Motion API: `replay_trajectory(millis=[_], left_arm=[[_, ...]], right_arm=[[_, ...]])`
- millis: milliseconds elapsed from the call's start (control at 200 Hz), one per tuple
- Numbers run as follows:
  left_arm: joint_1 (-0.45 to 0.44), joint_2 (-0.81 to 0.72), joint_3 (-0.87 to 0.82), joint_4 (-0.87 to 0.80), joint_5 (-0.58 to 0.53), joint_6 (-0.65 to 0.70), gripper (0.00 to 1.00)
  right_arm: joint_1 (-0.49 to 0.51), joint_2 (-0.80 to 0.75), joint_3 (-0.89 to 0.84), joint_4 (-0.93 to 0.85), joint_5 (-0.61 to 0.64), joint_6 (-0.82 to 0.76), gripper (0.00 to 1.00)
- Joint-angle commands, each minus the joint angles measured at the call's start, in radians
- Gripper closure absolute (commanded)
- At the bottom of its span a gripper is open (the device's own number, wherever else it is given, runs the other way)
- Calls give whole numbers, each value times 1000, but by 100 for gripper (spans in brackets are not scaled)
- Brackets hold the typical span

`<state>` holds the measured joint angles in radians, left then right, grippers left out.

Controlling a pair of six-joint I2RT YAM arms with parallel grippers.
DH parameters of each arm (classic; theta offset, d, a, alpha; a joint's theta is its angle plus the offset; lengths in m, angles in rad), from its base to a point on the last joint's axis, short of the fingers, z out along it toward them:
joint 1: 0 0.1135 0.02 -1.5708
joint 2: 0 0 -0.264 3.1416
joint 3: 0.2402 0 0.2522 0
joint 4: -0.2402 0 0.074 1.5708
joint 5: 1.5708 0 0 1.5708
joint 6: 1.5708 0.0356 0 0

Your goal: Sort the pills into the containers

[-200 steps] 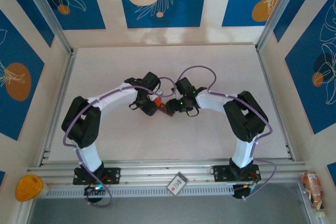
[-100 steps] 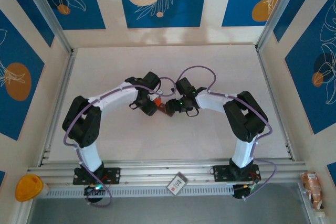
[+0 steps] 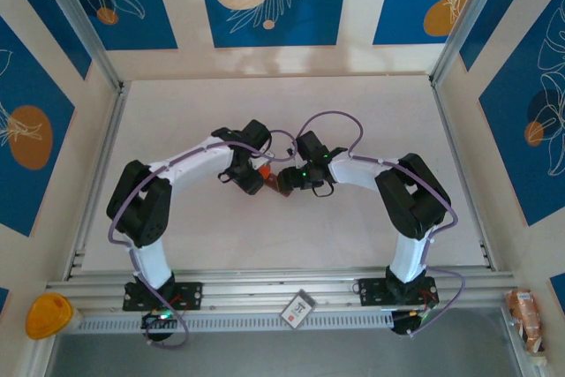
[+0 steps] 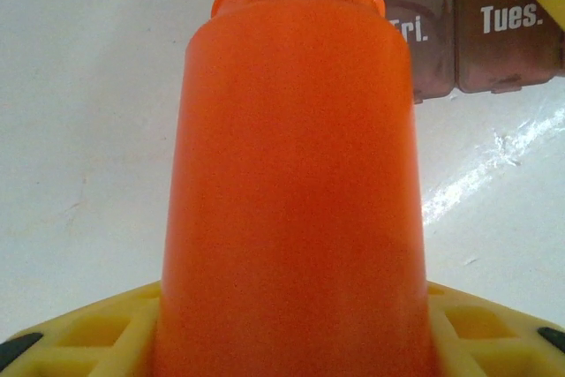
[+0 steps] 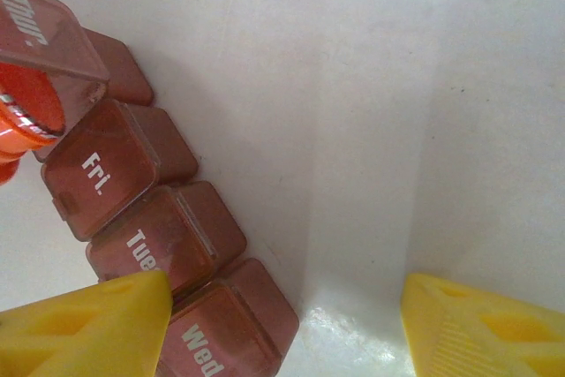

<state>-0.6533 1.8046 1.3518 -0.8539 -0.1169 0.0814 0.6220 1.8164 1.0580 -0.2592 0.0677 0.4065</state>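
Note:
My left gripper [image 3: 254,174] is shut on a bright orange bottle [image 4: 291,183], which lies tipped with its mouth [image 5: 26,112] at the containers. The containers [image 5: 115,165] are a dark reddish-brown strip of several joined day-labelled compartments at the table's middle [image 3: 276,183]. The "Thur" lid [image 5: 40,37] stands open over the bottle's mouth; the "Fri", "Tues" and "Wed" lids are down. My right gripper [image 5: 282,324] is open just above the table, one yellow finger [image 5: 88,324] over the Tues and Wed compartments, the other over bare table. The pills are hidden.
Aluminium rails [image 3: 97,174] frame the white table on the left, right and near sides. An orange-yellow object [image 3: 48,315] lies at the near left corner, a small card [image 3: 297,306] on the front rail, and a packet [image 3: 526,317] at the near right.

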Motion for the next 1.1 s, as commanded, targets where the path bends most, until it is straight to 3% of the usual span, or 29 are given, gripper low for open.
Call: replay_trajectory(millis=[0, 1095], left_arm=[[-5, 24, 32, -75, -48, 9, 100], [-9, 52, 16, -54, -5, 4, 100]], right_arm=[[13, 36, -35, -78, 9, 5, 30], [16, 40, -29, -91, 17, 4, 30]])
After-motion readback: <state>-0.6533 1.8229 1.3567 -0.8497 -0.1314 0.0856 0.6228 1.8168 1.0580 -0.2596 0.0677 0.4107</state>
